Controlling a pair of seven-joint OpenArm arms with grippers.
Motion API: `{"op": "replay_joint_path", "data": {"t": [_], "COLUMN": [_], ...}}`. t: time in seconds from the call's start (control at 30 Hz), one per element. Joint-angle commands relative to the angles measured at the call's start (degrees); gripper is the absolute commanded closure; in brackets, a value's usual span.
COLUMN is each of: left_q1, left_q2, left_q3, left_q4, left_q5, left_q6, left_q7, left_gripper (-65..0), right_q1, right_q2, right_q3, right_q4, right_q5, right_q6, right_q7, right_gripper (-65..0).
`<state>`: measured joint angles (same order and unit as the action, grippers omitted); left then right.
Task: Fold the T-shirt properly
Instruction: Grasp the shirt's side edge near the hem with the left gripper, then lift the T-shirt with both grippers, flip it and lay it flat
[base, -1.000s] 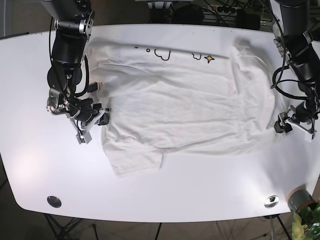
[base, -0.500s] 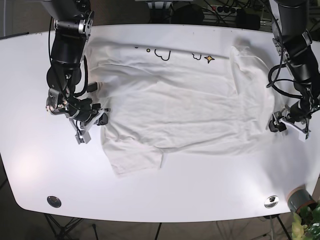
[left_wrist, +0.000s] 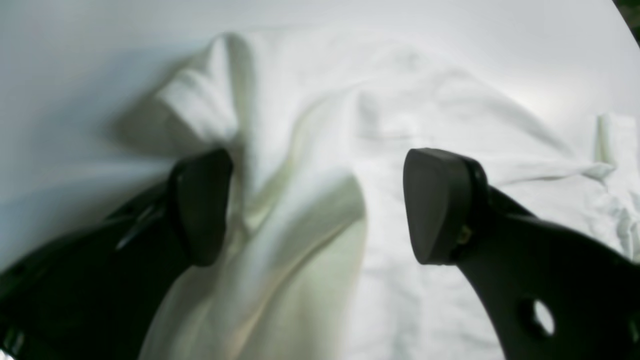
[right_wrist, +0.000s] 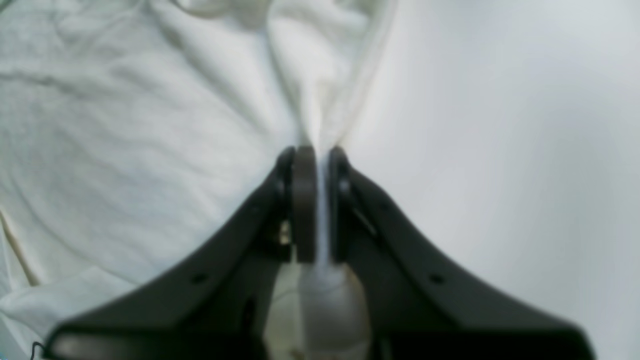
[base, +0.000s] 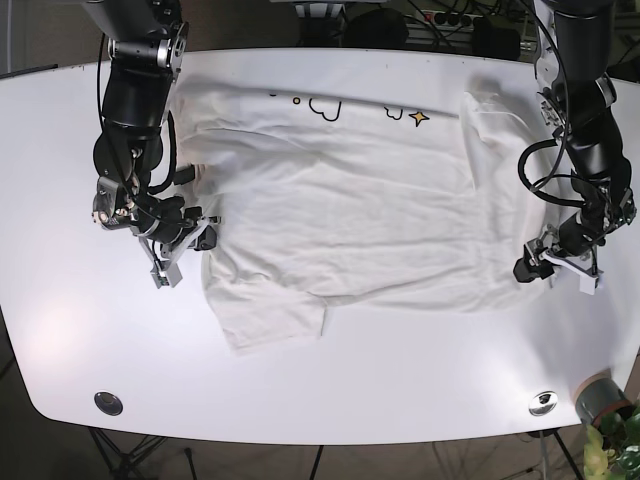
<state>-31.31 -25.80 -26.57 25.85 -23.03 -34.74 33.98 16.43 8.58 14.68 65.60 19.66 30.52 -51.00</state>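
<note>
One T-shirt (base: 370, 200) — two hands (right_wrist: 315, 165)

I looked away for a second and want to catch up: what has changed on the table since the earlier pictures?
The left pincer slid inward along the table to the T-shirt edge, jaws open astride a raised fold, nothing gripped yet. The right pincer stays shut on the shirt's opposite edge. The shirt lies as before.
</note>
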Motion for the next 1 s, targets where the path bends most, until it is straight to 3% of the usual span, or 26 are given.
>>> {"op": "replay_joint_path", "data": {"t": [0.0,0.17,0.27,0.47,0.67,0.97], "left_q1": [-0.3,-0.4,-0.1,1.2,7.0,10.0], "left_q2": [0.0,0.0,-0.3,-1.2,-0.5,4.0], "left_q3": [0.3,0.3,0.3,0.3,0.1,0.1], "left_q4": [-0.2,-0.2,-0.2,6.7,25.6,46.3], "left_q5": [1.8,2.1,2.1,2.1,1.7,1.7], "left_q6": [0.6,0.8,0.8,0.6,0.7,0.9], "left_q7": [2.6,0.2,-1.9,-1.1,5.9,14.8], "left_gripper": [-41.8,-12.9,-4.9,0.0,0.0,0.0], "right_q1": [1.5,1.5,1.5,1.5,0.6,4.3], "right_q2": [0.6,0.6,0.6,0.4,0.4,1.8], "right_q3": [0.1,0.1,0.1,0.2,3.5,3.4], "right_q4": [1.2,1.2,1.2,2.2,7.8,10.9], "right_q5": [0.7,0.7,0.7,0.8,0.8,0.8], "right_q6": [0.55,0.55,0.55,0.55,0.55,0.64], "right_q7": [1.0,1.0,1.0,1.0,1.0,-2.6], "right_gripper": [-2.2,-2.2,-2.2,-2.2,-2.2,-2.2]}}
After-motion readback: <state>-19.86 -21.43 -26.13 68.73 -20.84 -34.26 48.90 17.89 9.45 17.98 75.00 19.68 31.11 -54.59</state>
